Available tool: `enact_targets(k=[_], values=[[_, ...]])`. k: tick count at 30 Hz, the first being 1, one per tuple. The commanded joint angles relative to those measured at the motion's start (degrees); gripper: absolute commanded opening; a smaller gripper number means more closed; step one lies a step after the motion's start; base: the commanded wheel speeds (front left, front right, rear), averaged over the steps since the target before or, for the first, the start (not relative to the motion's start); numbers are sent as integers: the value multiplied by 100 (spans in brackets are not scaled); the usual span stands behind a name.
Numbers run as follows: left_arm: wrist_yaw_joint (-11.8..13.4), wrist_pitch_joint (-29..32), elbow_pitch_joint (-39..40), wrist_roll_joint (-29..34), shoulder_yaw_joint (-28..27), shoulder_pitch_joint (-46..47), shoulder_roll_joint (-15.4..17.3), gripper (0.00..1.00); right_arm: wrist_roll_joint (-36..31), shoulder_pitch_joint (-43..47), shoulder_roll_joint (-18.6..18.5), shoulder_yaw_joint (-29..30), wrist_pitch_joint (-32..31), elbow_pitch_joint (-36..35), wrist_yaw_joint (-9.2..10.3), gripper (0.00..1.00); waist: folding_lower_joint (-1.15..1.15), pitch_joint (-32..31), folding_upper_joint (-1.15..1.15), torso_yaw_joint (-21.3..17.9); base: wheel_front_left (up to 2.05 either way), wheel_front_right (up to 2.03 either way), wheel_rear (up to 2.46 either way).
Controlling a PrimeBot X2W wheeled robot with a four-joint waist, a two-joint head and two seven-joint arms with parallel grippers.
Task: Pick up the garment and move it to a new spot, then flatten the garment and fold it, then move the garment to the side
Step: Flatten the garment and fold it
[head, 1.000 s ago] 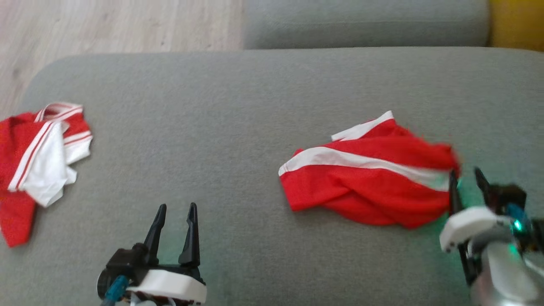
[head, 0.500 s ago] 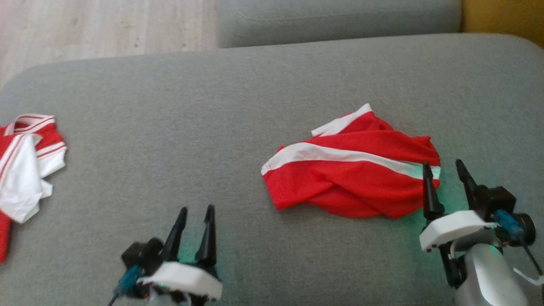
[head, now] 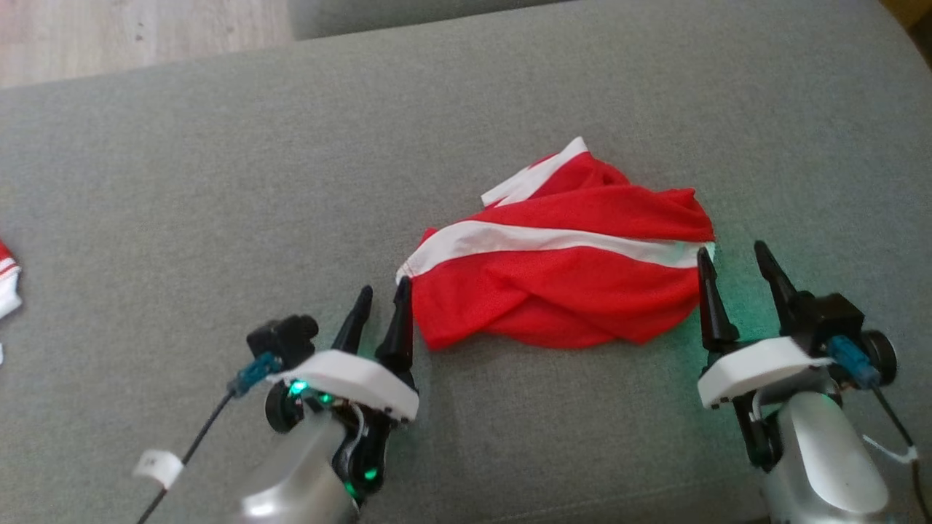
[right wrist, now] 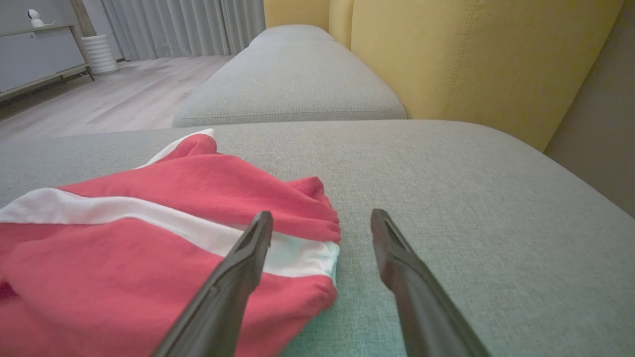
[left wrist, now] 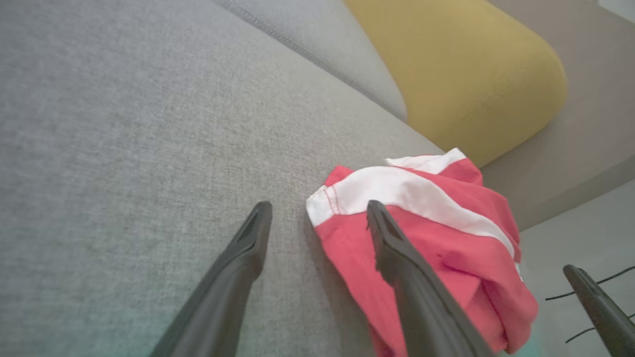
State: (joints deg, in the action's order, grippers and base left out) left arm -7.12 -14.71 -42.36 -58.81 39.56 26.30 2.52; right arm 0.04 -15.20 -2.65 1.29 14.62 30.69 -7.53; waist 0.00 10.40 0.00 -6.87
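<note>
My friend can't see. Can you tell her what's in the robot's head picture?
A crumpled red garment with a white stripe lies on a grey sofa cushion. The left gripper and right gripper sit open at its two ends.

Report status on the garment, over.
Left gripper open at garment left corner. Right gripper open at its right edge. It lies bunched on sofa, not gripped. Nothing in the way.

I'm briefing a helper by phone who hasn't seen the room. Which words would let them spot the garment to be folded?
On the wide grey sofa cushion, look between the left tool and the right tool. The garment lies crumpled there, red with one broad white band across it. The other red-and-white cloth lies far off to the left.
</note>
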Motion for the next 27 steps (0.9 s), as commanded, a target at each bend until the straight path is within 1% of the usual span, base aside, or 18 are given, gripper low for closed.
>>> enact_targets(k=[1,3,6,12,13,14,15,16,18,21,24,27], values=[[-35,7,-22,-229,88,308,36,100,42,-205,-23,-170,38,-188,4,100,0,88,0,-77,0,0,0],[-35,42,-66,-348,192,364,36,100,46,-214,-23,-176,38,-189,4,100,0,111,0,-96,0,0,0],[-35,139,-125,-716,423,485,36,100,64,-250,-23,-209,38,-191,4,100,0,172,0,-152,0,0,0],[-36,263,-167,-1140,873,607,92,100,65,-270,-23,-194,38,-190,4,100,0,219,0,-196,0,0,0],[-36,265,-195,-1171,949,624,110,86,61,-267,-23,-185,38,-187,4,100,0,221,0,-196,0,0,0],[-36,255,-220,-1203,1012,640,125,52,59,-263,-23,-178,38,-183,4,100,0,221,0,-195,0,0,0],[-36,230,-242,-1215,1075,662,146,9,57,-259,-23,-172,38,-178,4,100,0,221,0,-193,0,0,0],[-36,209,-276,-1210,1151,680,173,0,57,-255,-23,-167,38,-172,4,100,0,218,0,-190,0,0,0],[-36,128,-337,-1087,1329,754,250,0,63,-249,-23,-156,38,-159,4,100,0,206,0,-176,0,0,0],[-36,-11,-503,-803,1282,897,340,0,106,-222,-23,-129,38,-128,4,100,0,121,0,-113,0,0,0],[-36,-25,-307,-150,597,989,423,0,159,-166,-23,-87,38,-83,4,100,0,-26,0,6,0,0,0],[-36,-27,124,665,-87,750,442,0,213,-61,-23,-60,38,-17,4,100,0,-230,0,140,0,0,0]])
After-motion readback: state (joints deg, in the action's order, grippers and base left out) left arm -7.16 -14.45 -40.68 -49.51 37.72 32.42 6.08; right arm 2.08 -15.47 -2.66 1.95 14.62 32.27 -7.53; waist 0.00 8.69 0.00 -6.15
